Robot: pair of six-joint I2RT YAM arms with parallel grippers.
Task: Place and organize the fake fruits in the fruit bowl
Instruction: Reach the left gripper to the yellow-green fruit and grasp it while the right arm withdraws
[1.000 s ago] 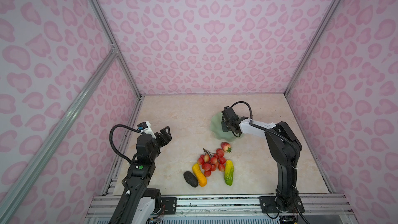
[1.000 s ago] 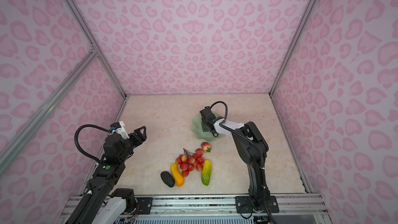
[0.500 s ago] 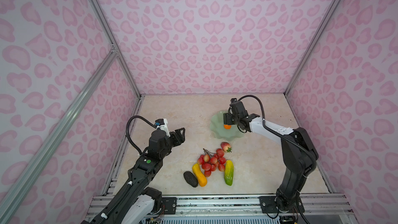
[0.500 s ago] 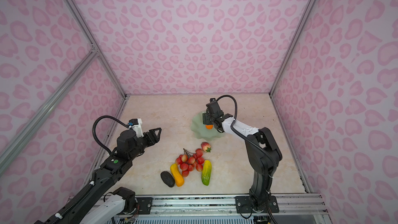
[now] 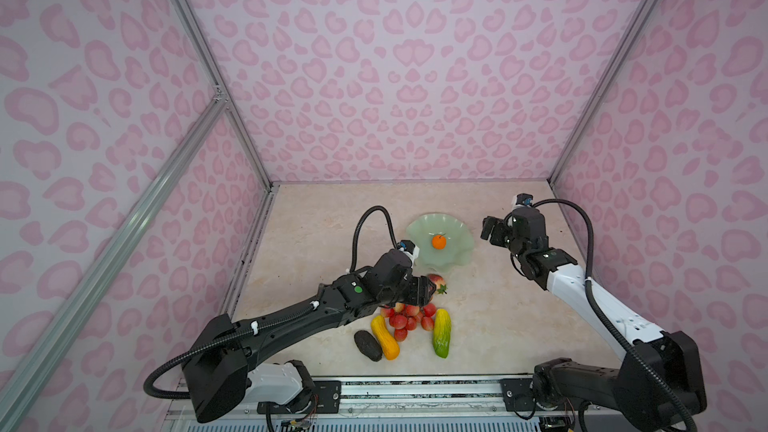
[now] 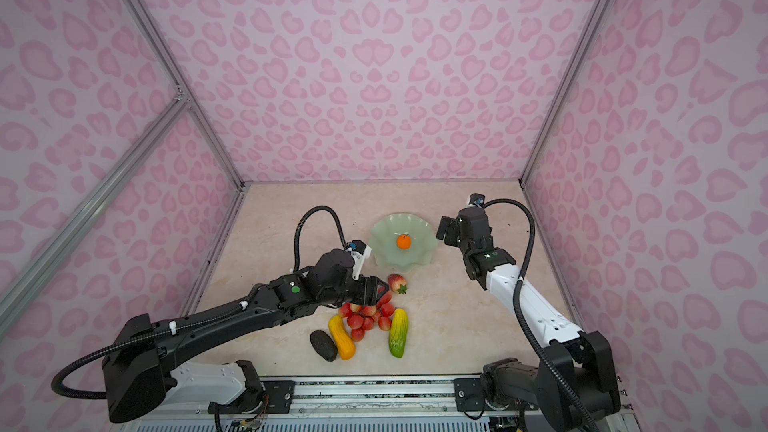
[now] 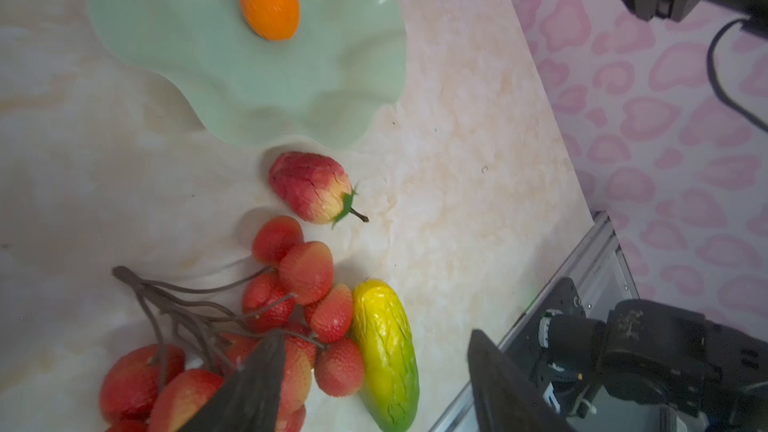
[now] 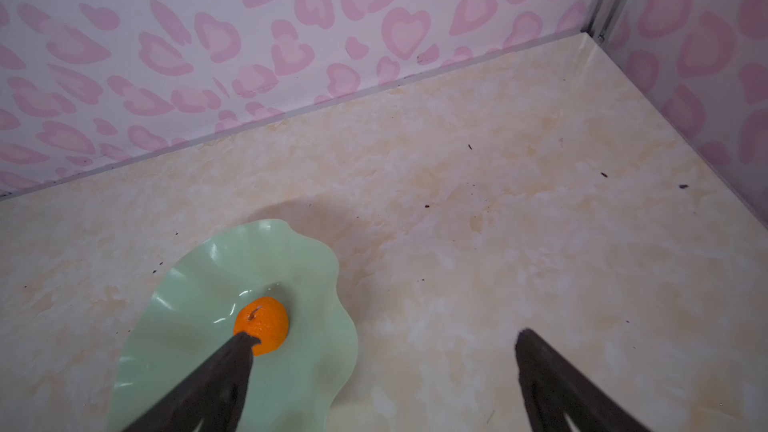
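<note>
Left fingers [image 7: 253, 388]: moderately apart, empty, hovering over the red berry cluster [image 5: 409, 320]; cannot tell whether they touch it.
Right fingers [image 8: 216, 384]: spread wide, empty, above the table [image 5: 498, 326] beside the fruit bowl [image 5: 459, 261].
Small orange [image 5: 439, 241]: mid-bowl.
Strawberry [image 5: 435, 281]: on the table just by the bowl's front rim, calyx toward the front-right corner.
Green-yellow oblong [image 5: 441, 332], yellow-orange oblong [image 5: 384, 336], avocado [image 5: 368, 345]: near the front edge, long axes roughly front-to-back.
</note>
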